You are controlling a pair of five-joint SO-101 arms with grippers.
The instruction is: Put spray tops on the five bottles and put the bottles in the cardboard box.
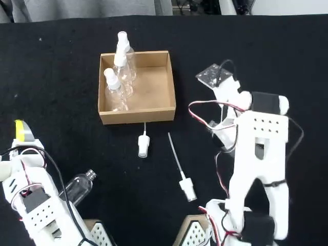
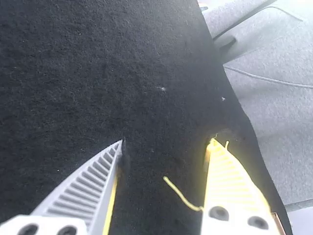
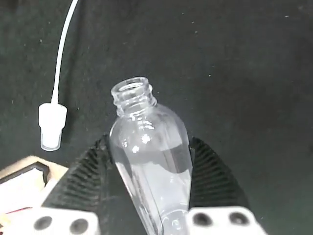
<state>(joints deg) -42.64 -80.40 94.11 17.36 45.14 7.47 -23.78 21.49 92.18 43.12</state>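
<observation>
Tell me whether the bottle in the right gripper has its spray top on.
Off. The bottle in the right gripper shows a bare open neck; a spray top lies nearby.

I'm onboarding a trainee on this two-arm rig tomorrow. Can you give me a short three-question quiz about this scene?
1. How many clear plastic bottles with white spray tops stand in the brown cardboard box?
2. True or false: the left gripper holds a bottle.
3. What does the right gripper grip? A) a loose white spray top B) an uncapped clear bottle C) nothing

Key: 1) three. 2) False: it is open over the black cloth. 3) B.
</observation>
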